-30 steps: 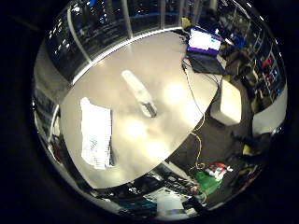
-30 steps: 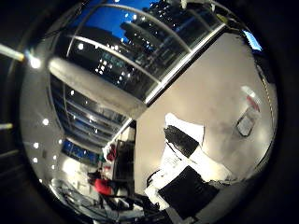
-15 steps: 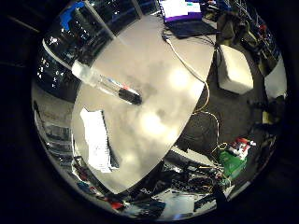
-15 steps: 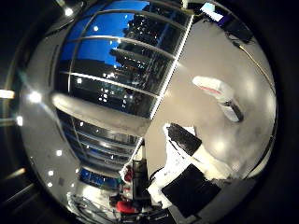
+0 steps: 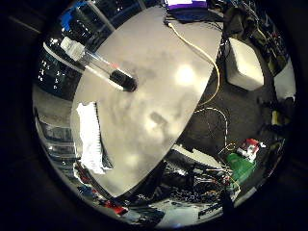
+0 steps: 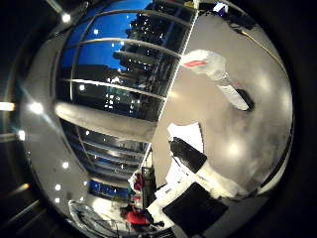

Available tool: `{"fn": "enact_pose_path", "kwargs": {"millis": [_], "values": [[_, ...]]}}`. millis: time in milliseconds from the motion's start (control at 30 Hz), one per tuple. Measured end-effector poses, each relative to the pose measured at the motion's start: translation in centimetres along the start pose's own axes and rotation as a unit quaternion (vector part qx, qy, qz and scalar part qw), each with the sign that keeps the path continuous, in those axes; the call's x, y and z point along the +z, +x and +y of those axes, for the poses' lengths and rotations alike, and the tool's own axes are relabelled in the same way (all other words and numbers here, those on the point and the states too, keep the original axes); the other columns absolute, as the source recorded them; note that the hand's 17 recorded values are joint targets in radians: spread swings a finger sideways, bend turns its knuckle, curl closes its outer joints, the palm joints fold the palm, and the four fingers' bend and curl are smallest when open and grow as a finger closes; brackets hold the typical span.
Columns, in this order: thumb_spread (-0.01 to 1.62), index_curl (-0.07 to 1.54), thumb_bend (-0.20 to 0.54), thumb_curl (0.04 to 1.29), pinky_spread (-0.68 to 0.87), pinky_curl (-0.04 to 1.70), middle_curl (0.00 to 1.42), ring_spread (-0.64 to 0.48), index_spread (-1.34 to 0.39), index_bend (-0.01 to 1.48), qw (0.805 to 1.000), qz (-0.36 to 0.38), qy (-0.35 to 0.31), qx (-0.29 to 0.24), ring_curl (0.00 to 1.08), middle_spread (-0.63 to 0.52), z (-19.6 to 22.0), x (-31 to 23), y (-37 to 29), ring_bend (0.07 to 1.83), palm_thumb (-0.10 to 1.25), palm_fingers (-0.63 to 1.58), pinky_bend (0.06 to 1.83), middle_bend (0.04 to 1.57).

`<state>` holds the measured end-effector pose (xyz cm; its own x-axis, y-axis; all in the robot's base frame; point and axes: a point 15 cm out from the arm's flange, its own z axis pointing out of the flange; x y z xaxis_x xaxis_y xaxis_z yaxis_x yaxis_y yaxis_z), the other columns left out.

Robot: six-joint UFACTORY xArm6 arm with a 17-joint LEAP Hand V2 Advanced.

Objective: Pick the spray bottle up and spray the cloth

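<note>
A clear spray bottle (image 5: 94, 65) with a black bottom stands upright on the round grey table (image 5: 168, 106). It also shows in the right thumb side palm view (image 6: 216, 77), with its top near the table's edge by the windows. A white cloth (image 5: 90, 137) lies flat on the table, away from the bottle. My right hand (image 6: 193, 169) is well above the table. Its white and black fingers (image 6: 186, 154) look relaxed and hold nothing.
A laptop (image 5: 189, 5) sits at the table's far edge, and a white box (image 5: 245, 67) stands on the floor beside the table. Clutter (image 5: 241, 159) lies on the floor around it. Tall windows (image 6: 119, 79) stand behind the table.
Both views have shifted, so the hand has moved and turned. The bottle now looks larger in the thumb side view. Bottle and cloth are where they were.
</note>
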<state>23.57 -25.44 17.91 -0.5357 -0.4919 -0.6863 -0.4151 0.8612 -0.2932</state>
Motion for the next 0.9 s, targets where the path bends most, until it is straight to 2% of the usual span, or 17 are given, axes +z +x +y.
{"fn": "enact_pose_path", "kwargs": {"millis": [567, 900], "values": [[1.03, 0.27, -0.024, 0.31, 0.43, 0.3, 0.36, 0.22, -0.1, 0.15, 1.0, -0.014, -0.014, 0.023, 0.27, 0.22, -2.7, 1.8, 3.6, 0.35, 0.6, 0.09, 0.44, 0.21], [1.03, 0.27, -0.024, 0.31, 0.43, 0.3, 0.36, 0.22, -0.1, 0.15, 0.999, -0.022, -0.033, 0.033, 0.28, 0.21, -2.5, 3.5, 4.5, 0.36, 0.6, 0.1, 0.43, 0.22]]}}
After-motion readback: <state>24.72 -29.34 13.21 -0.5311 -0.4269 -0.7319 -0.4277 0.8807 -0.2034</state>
